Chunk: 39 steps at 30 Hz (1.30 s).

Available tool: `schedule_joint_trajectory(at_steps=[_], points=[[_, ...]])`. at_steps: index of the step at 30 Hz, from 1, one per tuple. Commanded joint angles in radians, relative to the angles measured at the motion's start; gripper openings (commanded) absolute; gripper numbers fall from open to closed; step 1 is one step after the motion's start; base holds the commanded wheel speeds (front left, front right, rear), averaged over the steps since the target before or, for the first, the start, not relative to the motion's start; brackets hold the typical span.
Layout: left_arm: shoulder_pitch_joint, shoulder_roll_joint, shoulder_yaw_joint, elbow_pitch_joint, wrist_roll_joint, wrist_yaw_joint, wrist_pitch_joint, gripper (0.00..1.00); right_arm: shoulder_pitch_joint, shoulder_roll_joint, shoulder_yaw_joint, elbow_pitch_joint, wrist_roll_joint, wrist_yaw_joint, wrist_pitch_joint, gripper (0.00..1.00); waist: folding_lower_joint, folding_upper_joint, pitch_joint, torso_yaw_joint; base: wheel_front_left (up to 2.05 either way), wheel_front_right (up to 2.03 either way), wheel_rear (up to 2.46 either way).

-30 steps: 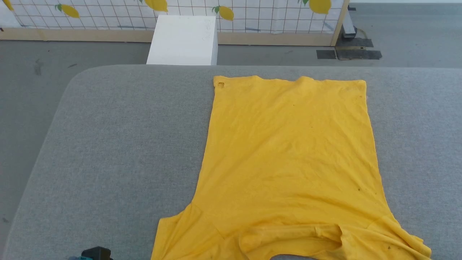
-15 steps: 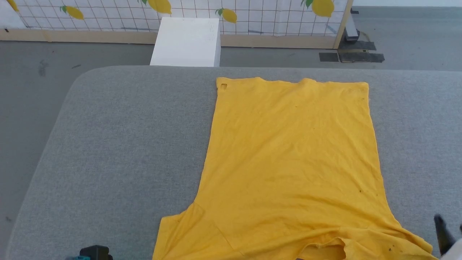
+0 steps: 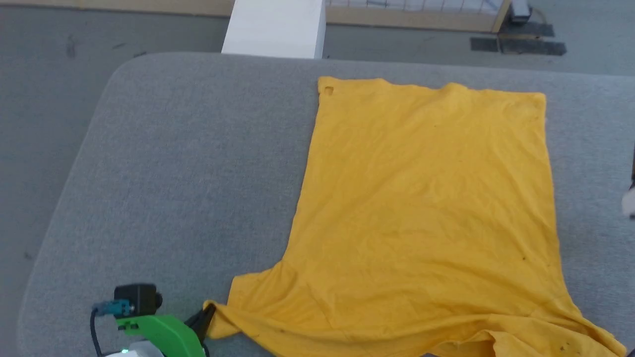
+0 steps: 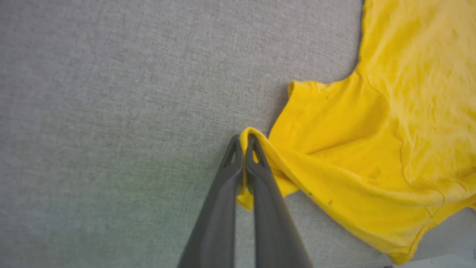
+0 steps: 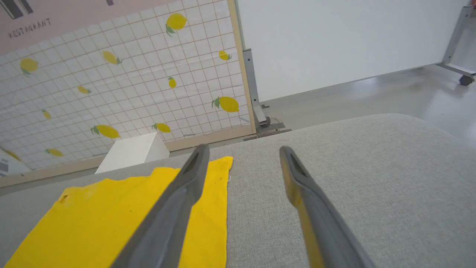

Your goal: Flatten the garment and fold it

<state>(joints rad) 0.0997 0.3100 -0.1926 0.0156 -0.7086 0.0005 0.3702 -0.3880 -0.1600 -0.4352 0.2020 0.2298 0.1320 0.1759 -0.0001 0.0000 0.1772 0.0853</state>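
The garment (image 3: 426,198), a plain bright yellow T-shirt side, lies spread on the grey table (image 3: 173,173), hem at the far side and sleeves near me. My left gripper (image 3: 207,317) is at the lower left, shut on the tip of the left sleeve. The left wrist view shows its fingers (image 4: 243,139) pinching a raised fold of the sleeve's edge of the garment (image 4: 372,130). My right gripper (image 5: 243,149) is open with nothing between its fingers. It hovers over bare table well to the right of the garment's right side.
A white box (image 3: 273,27) stands on the floor behind the table's far edge. A lemon-patterned panel (image 5: 111,74) with a wooden frame lies beyond it. The table's left corner is rounded. A pale bit of my right arm (image 3: 629,204) shows at the right edge.
The head camera has tilted down. My right gripper has opened and moved from the near right sleeve up along the right side. My left gripper, shut on the sleeve, has come into view.
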Motion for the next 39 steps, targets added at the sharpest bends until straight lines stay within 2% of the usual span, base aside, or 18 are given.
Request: schedule_joint_trajectory(at_steps=[1,6,12,17,24,25,26,27,28,29,30,31,35,37,39], points=[[-0.026,-0.003,-0.005,-0.012,0.012,-0.007,-0.006,0.0,-0.047,-0.023,0.006,0.033,-0.007,-0.001,0.001,1.0,0.0001,0.0,0.077,0.063,0.0,0.0,0.0],[-0.061,-0.03,-0.045,-0.097,0.037,0.003,-0.004,0.0,-0.247,-0.124,0.01,0.184,-0.053,-0.001,0.074,1.0,0.0001,0.0,0.187,0.137,0.0,0.0,0.0],[-0.07,-0.063,-0.089,-0.184,0.047,0.013,0.005,0.0,-0.41,-0.196,-0.04,0.288,-0.114,-0.001,0.217,1.0,0.0001,0.0,0.287,0.212,0.0,0.0,0.0],[-0.064,-0.079,-0.114,-0.249,0.064,0.024,-0.001,0.0,-0.484,-0.212,-0.092,0.315,-0.173,-0.001,0.38,1.0,0.0001,0.0,0.348,0.252,0.0,0.0,0.0],[-0.054,-0.096,-0.139,-0.327,0.08,0.048,0.005,0.0,-0.526,-0.193,-0.151,0.25,-0.289,-0.001,0.595,1.0,0.0001,0.0,0.407,0.274,0.0,0.0,0.0],[-0.054,-0.096,-0.14,-0.331,0.081,0.051,0.006,0.0,-0.528,-0.188,-0.155,0.24,-0.302,-0.001,0.615,0.96,0.0001,0.0,0.41,0.274,0.0,0.0,0.0],[-0.052,-0.097,-0.142,-0.336,0.081,0.054,0.009,0.0,-0.529,-0.182,-0.16,0.227,-0.318,-0.001,0.639,0.69,0.0001,0.0,0.413,0.274,0.0,0.0,0.0],[-0.051,-0.098,-0.143,-0.338,0.081,0.056,0.011,0.0,-0.528,-0.177,-0.163,0.217,-0.329,-0.001,0.658,0.49,0.0001,0.0,0.414,0.273,0.0,0.0,0.0],[-0.05,-0.099,-0.144,-0.34,0.081,0.058,0.013,0.0,-0.525,-0.171,-0.167,0.204,-0.339,-0.001,0.678,0.35,0.0001,0.0,0.413,0.272,0.0,0.0,0.0],[-0.049,-0.098,-0.144,-0.341,0.081,0.061,0.014,0.0,-0.524,-0.167,-0.17,0.193,-0.344,-0.001,0.691,0.31,0.0001,0.0,0.413,0.271,0.0,0.0,0.0],[-0.048,-0.098,-0.145,-0.342,0.082,0.063,0.016,0.0,-0.522,-0.162,-0.173,0.18,-0.349,-0.001,0.705,0.05,0.0001,0.0,0.411,0.27,0.0,0.0,0.0],[-0.047,-0.097,-0.145,-0.342,0.083,0.066,0.017,0.0,-0.518,-0.159,-0.174,0.171,-0.353,-0.001,0.714,0.0,0.0001,0.0,0.409,0.268,0.0,0.0,0.0],[-0.041,-0.098,-0.145,-0.341,0.084,0.076,0.02,0.0,-0.477,-0.153,-0.171,0.122,-0.351,-0.001,0.689,0.0,0.0001,0.0,0.386,0.256,0.0,0.0,0.0],[-0.036,-0.096,-0.145,-0.338,0.084,0.079,0.02,0.0,-0.459,-0.156,-0.157,0.112,-0.338,-0.001,0.625,0.0,0.0001,0.0,0.366,0.247,0.0,0.0,0.0],[-0.03,-0.094,-0.144,-0.331,0.085,0.082,0.02,0.0,-0.409,-0.155,-0.144,0.097,-0.301,-0.001,0.516,0.0,0.0001,0.0,0.336,0.234,0.0,0.0,0.0]])
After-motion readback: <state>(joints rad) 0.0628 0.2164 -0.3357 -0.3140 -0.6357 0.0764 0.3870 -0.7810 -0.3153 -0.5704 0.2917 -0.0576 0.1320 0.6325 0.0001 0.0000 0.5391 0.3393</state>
